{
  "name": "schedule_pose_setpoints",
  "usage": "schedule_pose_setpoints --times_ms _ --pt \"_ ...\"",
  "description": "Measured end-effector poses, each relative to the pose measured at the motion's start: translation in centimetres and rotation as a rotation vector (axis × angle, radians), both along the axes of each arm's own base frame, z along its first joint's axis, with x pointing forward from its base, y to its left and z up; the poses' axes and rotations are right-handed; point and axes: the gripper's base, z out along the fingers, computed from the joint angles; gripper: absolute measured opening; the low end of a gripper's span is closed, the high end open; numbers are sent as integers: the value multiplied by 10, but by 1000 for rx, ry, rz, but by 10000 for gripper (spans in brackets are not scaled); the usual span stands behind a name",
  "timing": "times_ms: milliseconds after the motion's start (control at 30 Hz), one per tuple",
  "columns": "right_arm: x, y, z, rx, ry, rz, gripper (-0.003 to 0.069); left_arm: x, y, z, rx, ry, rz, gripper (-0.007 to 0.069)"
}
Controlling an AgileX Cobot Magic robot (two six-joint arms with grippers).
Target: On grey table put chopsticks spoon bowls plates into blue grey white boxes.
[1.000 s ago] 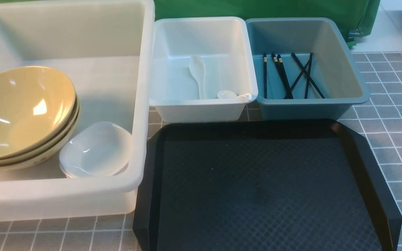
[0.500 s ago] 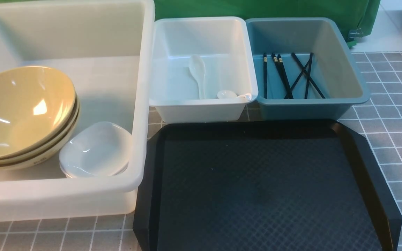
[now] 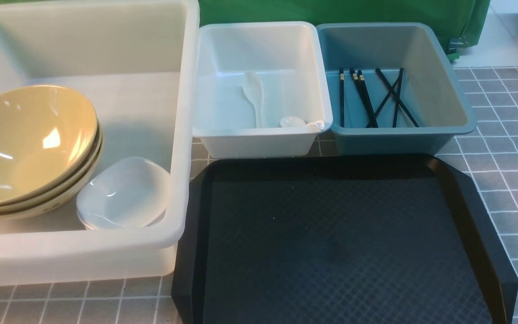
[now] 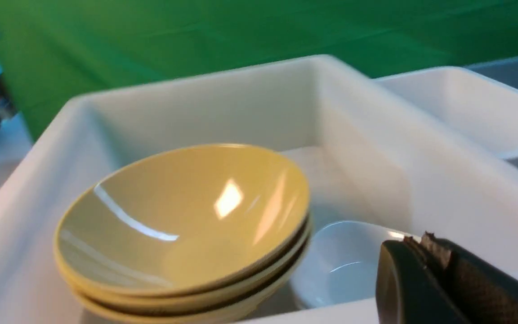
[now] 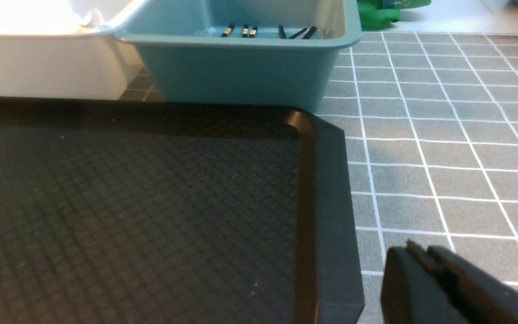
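Both grippers are closed on nothing: the left gripper (image 4: 425,245) hangs over the near rim of the large translucent box (image 3: 106,247), its jaws pressed together, and the right gripper (image 5: 421,254) sits low over the grey table (image 3: 502,135) by the black tray (image 3: 344,234), jaws all but touching. Everything seems already sorted. Three yellow bowls (image 3: 27,144) are stacked in the large box with the small white plates (image 3: 124,193) just beside them, touching the stack; two white spoons (image 3: 255,94) lie in the white box (image 3: 263,139); the black chopsticks (image 3: 371,96) lie partly crossed in the blue-grey box (image 3: 398,135). The tray holds nothing (not even a stray stick). I'd judge the sorting finished, with only pulling both arms back to rest left to do, the left clearing that rim cleanly.
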Motion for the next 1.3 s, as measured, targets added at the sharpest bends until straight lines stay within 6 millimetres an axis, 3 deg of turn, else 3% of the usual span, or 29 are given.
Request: schedule_pose_setpoints --times_ms 300,433,1300 --pt "0 0 0 0 0 0 80 10 6 -56 -140 115 117 -8" --pt "0 0 0 0 0 0 86 9 5 -63 -168 185 115 -8" --pt "0 0 0 0 1 0 98 9 3 -63 -96 192 75 -8"
